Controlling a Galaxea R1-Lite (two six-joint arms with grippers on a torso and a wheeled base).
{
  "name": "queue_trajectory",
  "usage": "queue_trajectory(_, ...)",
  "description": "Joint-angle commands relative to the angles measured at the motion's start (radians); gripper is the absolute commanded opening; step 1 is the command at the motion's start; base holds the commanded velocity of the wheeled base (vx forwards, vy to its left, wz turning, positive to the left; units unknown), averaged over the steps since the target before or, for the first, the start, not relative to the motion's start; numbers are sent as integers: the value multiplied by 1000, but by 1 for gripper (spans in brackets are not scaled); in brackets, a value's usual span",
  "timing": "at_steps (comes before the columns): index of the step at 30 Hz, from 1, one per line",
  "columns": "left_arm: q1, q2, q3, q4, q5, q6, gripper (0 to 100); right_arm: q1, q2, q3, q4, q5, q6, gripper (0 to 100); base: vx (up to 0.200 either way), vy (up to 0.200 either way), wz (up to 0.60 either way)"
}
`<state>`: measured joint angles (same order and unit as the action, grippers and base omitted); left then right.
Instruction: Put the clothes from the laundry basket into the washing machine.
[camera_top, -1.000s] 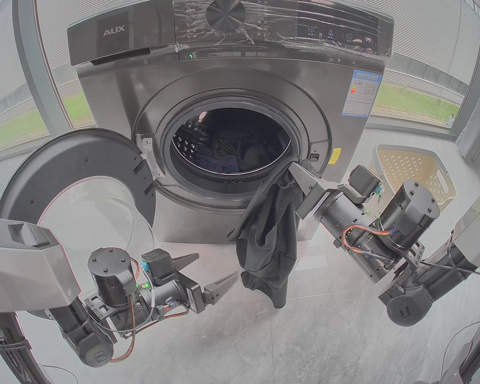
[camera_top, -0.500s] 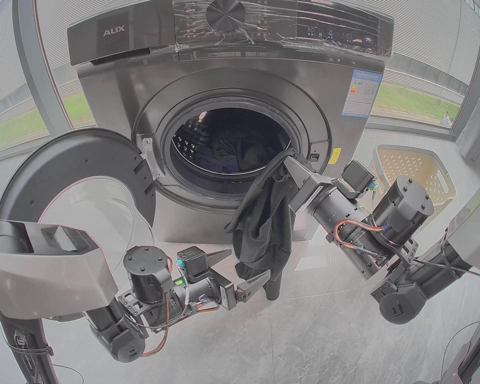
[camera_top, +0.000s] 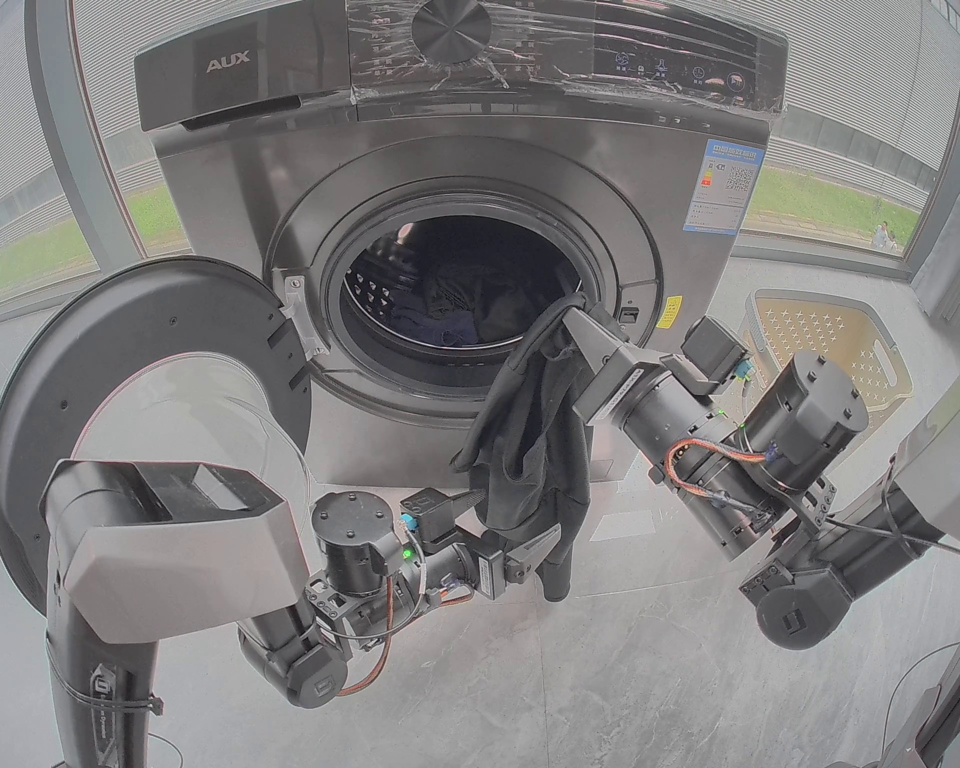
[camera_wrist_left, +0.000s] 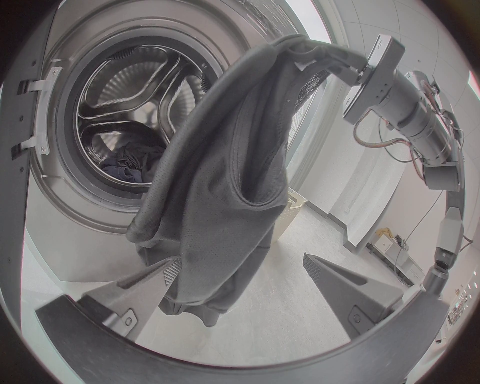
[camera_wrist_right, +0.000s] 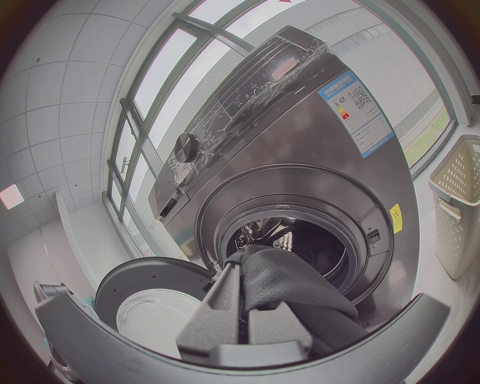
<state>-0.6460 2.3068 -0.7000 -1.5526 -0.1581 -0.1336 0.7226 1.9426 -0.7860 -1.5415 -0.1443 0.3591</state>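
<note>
A black garment (camera_top: 530, 430) hangs from my right gripper (camera_top: 577, 322), which is shut on its top edge at the lower right rim of the washing machine's (camera_top: 250, 200) drum opening. The cloth droops in front of the machine, clear of the floor. My left gripper (camera_top: 522, 510) is open low down, its fingers either side of the garment's hanging bottom (camera_wrist_left: 210, 280). In the right wrist view the fingers (camera_wrist_right: 225, 305) pinch the dark mesh fabric (camera_wrist_right: 290, 285). Dark clothes (camera_top: 455, 305) lie inside the drum. The beige laundry basket (camera_top: 790, 297) stands to the right of the machine.
The round washer door (camera_top: 150, 330) is swung wide open to the left, just above my left arm. Pale tiled floor (camera_top: 620, 660) lies open in front of the machine. Windows run behind and beside the washer.
My left arm has swung right and forward, bringing its open gripper up to the garment's lower end. My right gripper has stayed almost still at the drum opening, holding the cloth.
</note>
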Motion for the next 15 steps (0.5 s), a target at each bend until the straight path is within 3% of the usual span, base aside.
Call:
queue_trajectory(1, -1, 62, -67, -6, 29, 0, 100, 1, 3, -1, 0, 0, 0, 0, 0, 0, 0)
queue_trajectory(9, 2, 100, -157, -6, 98, -4, 100, 9, 3, 1, 0, 0, 0, 0, 0, 0, 0)
queue_trajectory(10, -1, 98, -153, -6, 101, -3, 0, 9, 3, 1, 0, 0, 0, 0, 0, 0, 0)
queue_trajectory(15, -3, 100, -154, -6, 106, 0, 0, 9, 6, 2, 0, -1, 0, 0, 0, 0, 0)
